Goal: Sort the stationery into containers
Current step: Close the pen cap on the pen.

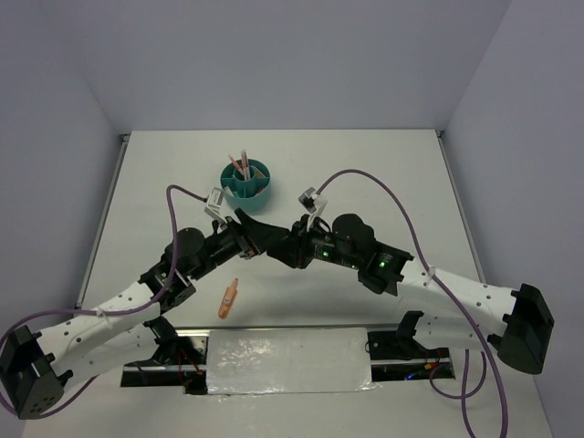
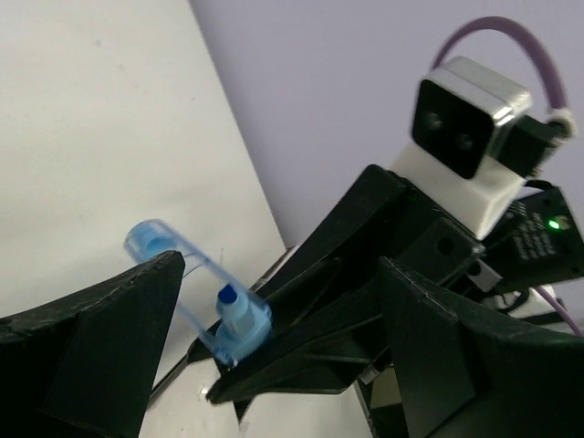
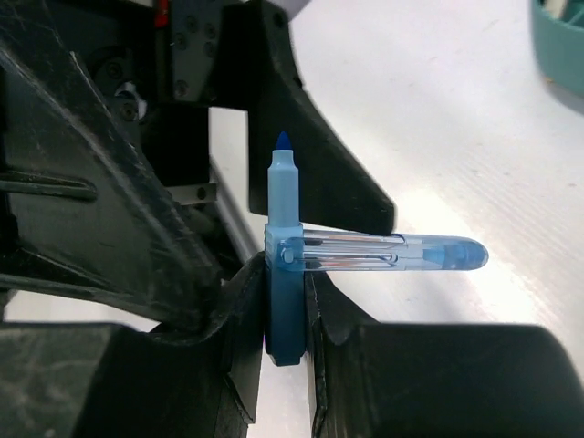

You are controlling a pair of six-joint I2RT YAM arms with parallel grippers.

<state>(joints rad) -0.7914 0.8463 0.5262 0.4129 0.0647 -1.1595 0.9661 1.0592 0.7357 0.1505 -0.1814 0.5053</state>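
A blue marker with its tip bare stands upright between my right gripper's fingers, which are shut on its barrel. A clear blue cap sticks out sideways from it. My left gripper is open, its fingers wide on either side of the marker without touching it. The two grippers meet above the middle of the table, left and right. The teal cup stands behind them with several pink and salmon pens in it. An orange marker lies on the table near the front.
The cup's rim shows at the top right of the right wrist view. Purple cables arc over both arms. A foil-covered plate lies at the table's near edge between the arm bases.
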